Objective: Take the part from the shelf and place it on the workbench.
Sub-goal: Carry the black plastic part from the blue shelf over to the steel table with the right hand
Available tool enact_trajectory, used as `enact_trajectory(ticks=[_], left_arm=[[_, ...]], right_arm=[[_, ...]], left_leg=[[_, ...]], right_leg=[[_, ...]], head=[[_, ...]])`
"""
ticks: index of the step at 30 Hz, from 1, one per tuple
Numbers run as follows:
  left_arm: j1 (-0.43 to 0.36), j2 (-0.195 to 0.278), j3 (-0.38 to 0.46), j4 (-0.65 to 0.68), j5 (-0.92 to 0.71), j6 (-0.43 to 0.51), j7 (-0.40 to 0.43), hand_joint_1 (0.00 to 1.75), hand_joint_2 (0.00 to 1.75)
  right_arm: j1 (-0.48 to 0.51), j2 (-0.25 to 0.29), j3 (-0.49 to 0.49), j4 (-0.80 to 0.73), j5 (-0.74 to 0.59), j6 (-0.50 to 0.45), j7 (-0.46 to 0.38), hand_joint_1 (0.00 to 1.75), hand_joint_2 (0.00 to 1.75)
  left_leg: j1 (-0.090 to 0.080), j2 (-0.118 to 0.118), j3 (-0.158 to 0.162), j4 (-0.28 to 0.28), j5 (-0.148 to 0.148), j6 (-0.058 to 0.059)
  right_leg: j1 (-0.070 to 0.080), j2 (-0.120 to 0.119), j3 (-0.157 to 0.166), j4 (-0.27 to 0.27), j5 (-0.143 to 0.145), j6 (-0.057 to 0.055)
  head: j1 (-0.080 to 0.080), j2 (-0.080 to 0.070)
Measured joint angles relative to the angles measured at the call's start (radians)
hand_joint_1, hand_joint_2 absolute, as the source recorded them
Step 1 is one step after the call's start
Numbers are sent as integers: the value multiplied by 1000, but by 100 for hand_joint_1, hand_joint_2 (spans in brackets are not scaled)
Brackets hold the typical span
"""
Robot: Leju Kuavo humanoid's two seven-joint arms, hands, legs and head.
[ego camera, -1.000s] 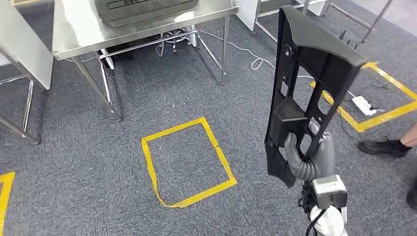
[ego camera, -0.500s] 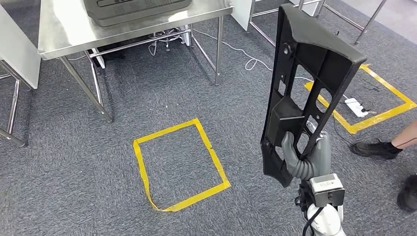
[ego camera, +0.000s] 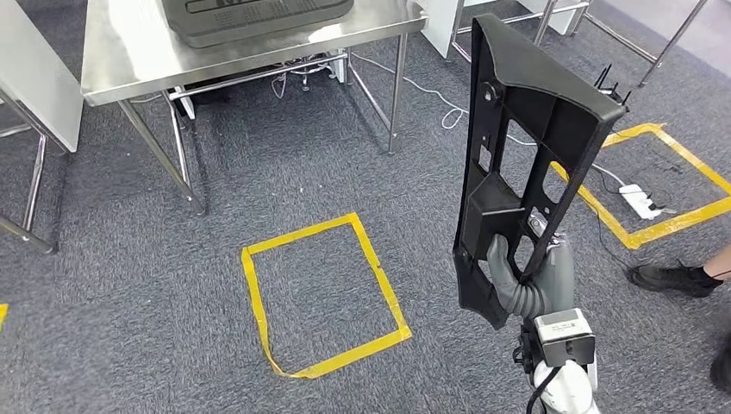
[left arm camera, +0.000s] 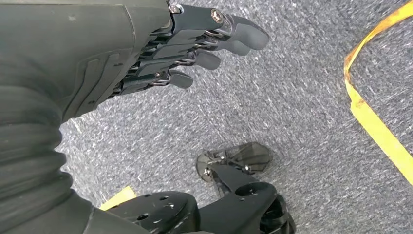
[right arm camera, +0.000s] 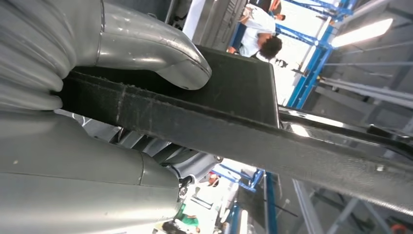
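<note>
Gripping the part (ego camera: pixel 526 155) near its lower end with the right hand (ego camera: pixel 539 280), thumb wrapped over one rib, part standing nearly upright above the carpet (ego camera: pixel 172 302). Part being long, black, matte plastic, with rectangular cut-outs and a flanged top edge. Standing well apart from the bench (ego camera: pixel 129 52), stainless steel, smooth and reflective, on thin metal legs, with a dark grey moulded panel (ego camera: pixel 254 17) lying on its top. Leaving open grey looped carpet between part and bench, marked by a yellow tape square (ego camera: pixel 323 297) with one peeling corner. Hanging the left hand (left arm camera: pixel 160 53) over the carpet, fingers loosely extended and apart, holding nothing. Standing near the right edge: a person's shoe (ego camera: pixel 668 278).
</note>
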Motion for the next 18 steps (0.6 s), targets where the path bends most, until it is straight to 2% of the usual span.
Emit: enact_trajectory(ticks=[2, 4, 7, 8, 9, 10, 11, 12, 13, 15, 18], left_arm=[[1, 1, 1, -1, 0, -1, 2, 0, 175], [1, 1, 1, -1, -1, -2, 2, 0, 175], [2, 0, 2, 0, -2, -3, 2, 0, 175], [3, 0, 2, 0, -2, -4, 2, 0, 175], [3, 0, 3, 0, -3, -4, 2, 0, 175], [3, 0, 3, 0, -3, -4, 2, 0, 175], [3, 0, 3, 0, -4, -4, 2, 0, 175], [3, 0, 4, 0, -4, -4, 2, 0, 175], [2, 0, 4, 0, -4, -4, 2, 0, 175], [1, 0, 6, 1, -6, -4, 1, 0, 175], [2, 0, 9, 0, -9, -4, 1, 0, 175]], right_arm=[[0, 1, 0, 0, 0, 1, 0, 175, 175], [0, 2, 1, -1, 0, 2, -1, 175, 175], [0, 2, 3, -1, 1, 7, -4, 175, 175], [0, 2, 3, -1, 1, 8, -5, 175, 175], [1, 3, 4, -1, 2, 8, -6, 175, 175], [2, 3, 4, -1, 3, 9, -6, 175, 175], [3, 3, 4, -1, 3, 9, -7, 175, 175], [3, 3, 4, -1, 3, 9, -8, 175, 175], [3, 3, 4, -1, 3, 10, -9, 175, 175], [2, 4, 4, -2, 3, 10, -11, 175, 175], [3, 6, 8, -3, 4, 10, -12, 175, 175]], left_leg=[[3, 3, 2, 4, -6, -10], [7, 8, -20, 60, -34, -22], [16, 12, -120, 243, -102, -35], [19, 13, -143, 275, -103, -38], [21, 13, -149, 268, -83, -39], [23, 14, -135, 225, -48, -39], [24, 17, -107, 159, -6, -39], [24, 19, -77, 96, 23, -38], [22, 20, -55, 50, 37, -36], [15, 20, -40, 20, 30, -27], [13, 18, -34, 9, 28, -5]], right_leg=[[-4, 0, 6, -3, 0, -19], [-12, -2, 18, -8, -4, -35], [-11, -4, 36, -8, -15, -50], [-12, -3, 41, -8, -19, -50], [-12, -2, 47, -8, -24, -49], [-14, -1, 55, -8, -30, -45], [-15, 0, 63, -8, -36, -40], [-13, 1, 69, -7, -43, -34], [-11, 1, 73, -7, -49, -28], [-7, 1, 77, -11, -55, -15], [-10, -1, 74, -1, -66, -3]], head=[[-2, 0], [-5, 0], [-8, 0], [-9, 0], [-9, 0], [-9, 0], [-9, 0], [-10, 0], [-10, 0], [-11, 0], [-10, 0]])
